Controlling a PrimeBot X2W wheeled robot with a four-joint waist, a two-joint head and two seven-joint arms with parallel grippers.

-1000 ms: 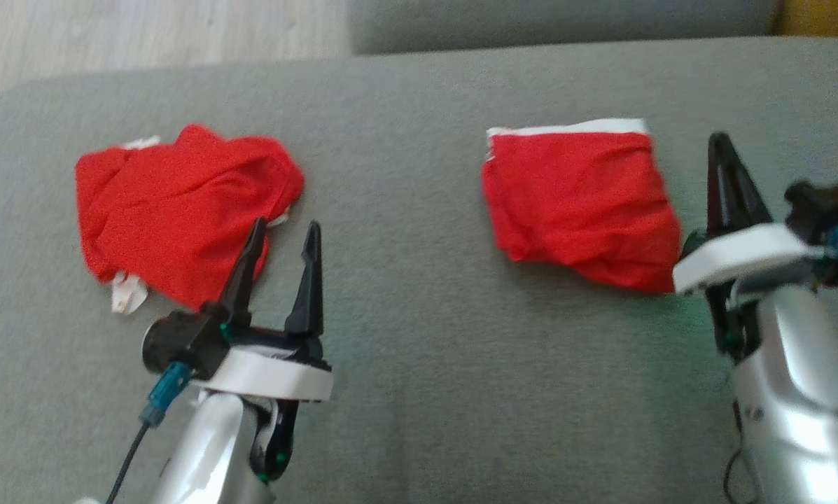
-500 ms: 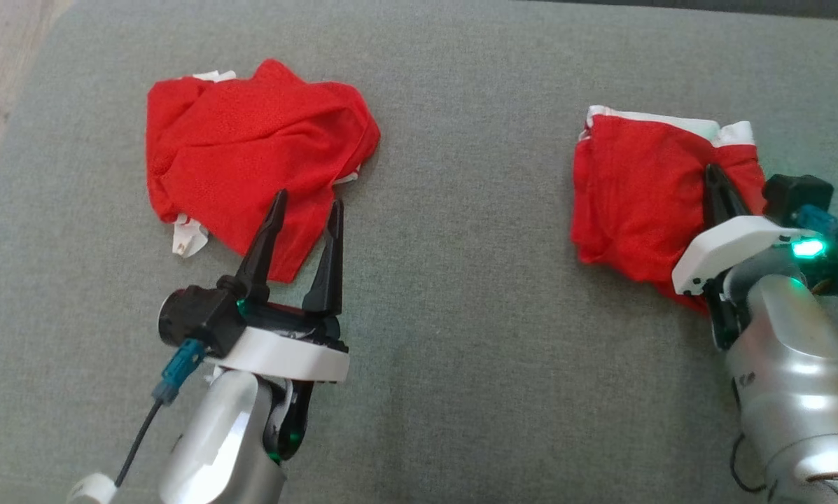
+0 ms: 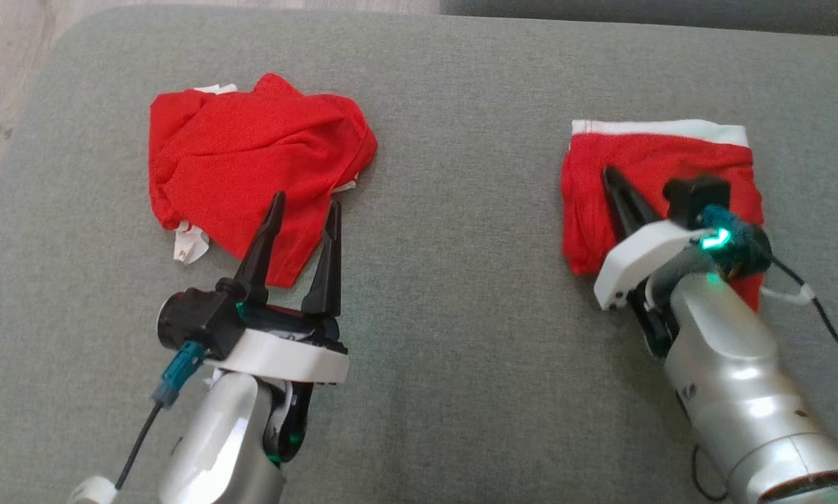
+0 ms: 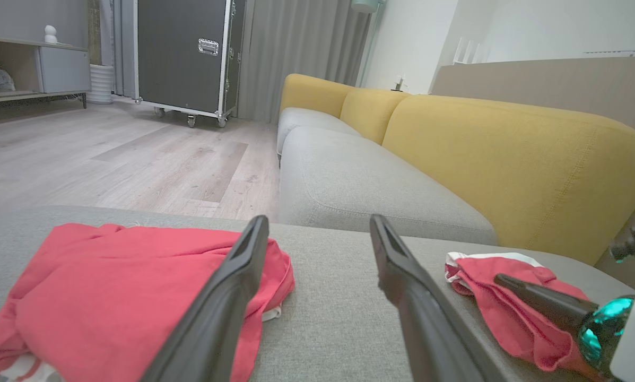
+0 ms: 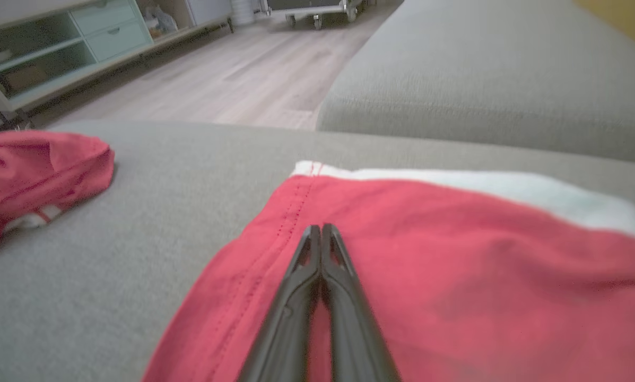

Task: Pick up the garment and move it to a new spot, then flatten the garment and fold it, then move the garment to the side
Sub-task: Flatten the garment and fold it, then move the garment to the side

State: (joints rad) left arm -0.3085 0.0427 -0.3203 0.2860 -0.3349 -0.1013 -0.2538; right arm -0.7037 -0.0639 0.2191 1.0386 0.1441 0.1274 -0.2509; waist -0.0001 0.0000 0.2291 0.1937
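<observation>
Folded garment (image 3: 671, 162) lies beneath the right gripper (image 3: 608, 172), fingers pressed together.

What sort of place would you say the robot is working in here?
Most likely a living room, perhaps a staged one: a sofa with grey seats and yellow backs, a wooden floor and a low cabinet. The wheeled case hints at a demo space.

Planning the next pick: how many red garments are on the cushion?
2. A crumpled garment lies at the left, beyond the open left gripper; a folded garment lies at the right, under the shut right gripper. None looks hidden.
</observation>
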